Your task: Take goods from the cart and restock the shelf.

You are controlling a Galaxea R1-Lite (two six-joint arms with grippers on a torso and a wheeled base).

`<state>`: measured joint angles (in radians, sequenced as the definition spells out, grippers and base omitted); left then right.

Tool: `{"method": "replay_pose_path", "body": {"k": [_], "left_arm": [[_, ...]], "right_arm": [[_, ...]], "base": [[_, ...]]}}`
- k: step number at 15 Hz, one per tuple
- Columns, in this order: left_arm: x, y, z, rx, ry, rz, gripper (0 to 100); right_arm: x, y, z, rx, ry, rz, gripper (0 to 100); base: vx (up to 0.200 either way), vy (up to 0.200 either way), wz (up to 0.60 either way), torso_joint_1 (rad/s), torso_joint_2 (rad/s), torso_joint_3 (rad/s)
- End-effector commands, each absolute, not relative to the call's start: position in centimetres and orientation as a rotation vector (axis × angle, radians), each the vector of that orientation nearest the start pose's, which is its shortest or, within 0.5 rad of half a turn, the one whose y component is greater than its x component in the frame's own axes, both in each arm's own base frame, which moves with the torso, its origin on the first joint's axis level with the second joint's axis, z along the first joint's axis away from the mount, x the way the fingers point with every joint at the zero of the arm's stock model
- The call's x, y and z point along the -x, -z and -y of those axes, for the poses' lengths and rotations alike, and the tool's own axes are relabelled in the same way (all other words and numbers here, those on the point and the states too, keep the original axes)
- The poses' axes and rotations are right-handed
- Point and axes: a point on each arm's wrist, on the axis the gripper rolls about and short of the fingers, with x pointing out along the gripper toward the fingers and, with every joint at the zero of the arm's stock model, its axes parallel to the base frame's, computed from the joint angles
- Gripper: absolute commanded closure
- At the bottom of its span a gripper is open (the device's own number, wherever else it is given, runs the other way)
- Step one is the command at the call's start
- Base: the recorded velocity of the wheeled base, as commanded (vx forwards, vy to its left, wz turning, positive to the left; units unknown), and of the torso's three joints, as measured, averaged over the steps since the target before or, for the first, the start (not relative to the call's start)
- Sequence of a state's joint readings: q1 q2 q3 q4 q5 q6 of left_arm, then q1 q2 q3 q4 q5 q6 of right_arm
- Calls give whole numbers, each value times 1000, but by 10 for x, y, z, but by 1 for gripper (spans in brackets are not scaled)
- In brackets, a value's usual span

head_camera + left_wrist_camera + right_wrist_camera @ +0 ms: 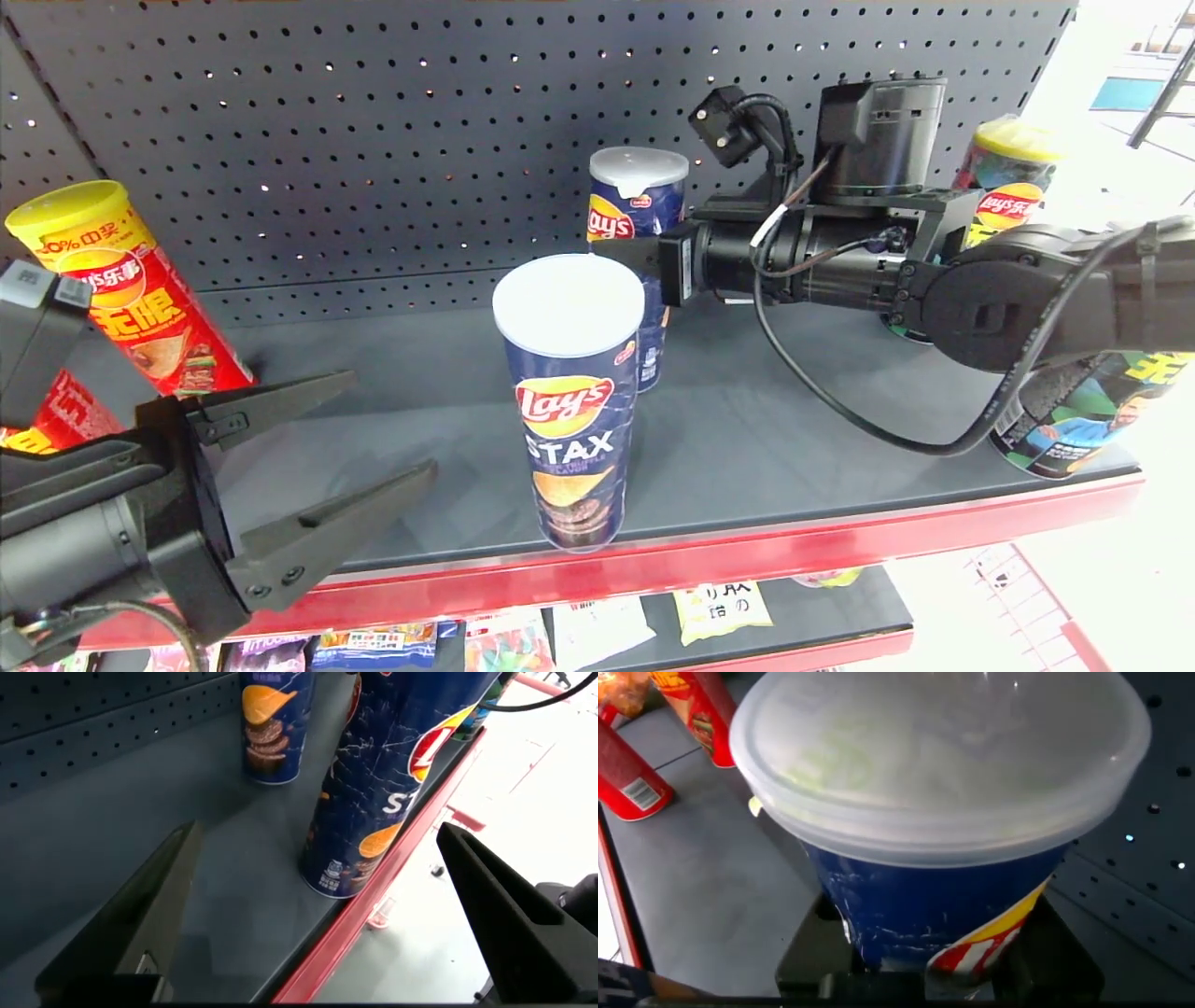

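Left tool (pixel 394 422): spread wide, straddling the shelf's red lip (pixel 747 549).
Front can (pixel 569 401): upright, just inside that lip.
Right tool (pixel 635 264): pinching rear can (pixel 637 201) near pegboard (pixel 373 140).

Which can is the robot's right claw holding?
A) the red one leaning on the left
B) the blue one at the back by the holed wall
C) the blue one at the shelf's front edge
B: the right gripper is clamped on the rear blue can, while the front blue can stands free.
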<state>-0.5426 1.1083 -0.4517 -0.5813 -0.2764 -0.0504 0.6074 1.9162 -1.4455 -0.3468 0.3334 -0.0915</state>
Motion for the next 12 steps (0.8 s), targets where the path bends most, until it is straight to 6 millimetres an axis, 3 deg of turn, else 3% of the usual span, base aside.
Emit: {"method": "replay_pose_path", "body": {"k": [1,3,4,8,12], "left_arm": [[-128,-214,84,37,815,-99,0],[-128,-214,84,37,815,-99,0],[-128,-214,84,36,815,-100,0],[-128,-213,84,37,816,-102,0],[-129,-212,85,36,818,-110,0]], "right_arm": [[-319,-254,-232,103,-948,-95,100],[-320,-252,-232,104,-954,-100,100],[-320,-251,-232,104,-954,-102,0],[-313,-255,-228,103,-952,-99,0],[-285,-261,-206,106,-931,-114,0]], "base": [[0,0,0,0,0,0],[0,0,0,0,0,0],[0,0,0,0,0,0],[0,0,0,0,0,0],[0,0,0,0,0,0]]}}
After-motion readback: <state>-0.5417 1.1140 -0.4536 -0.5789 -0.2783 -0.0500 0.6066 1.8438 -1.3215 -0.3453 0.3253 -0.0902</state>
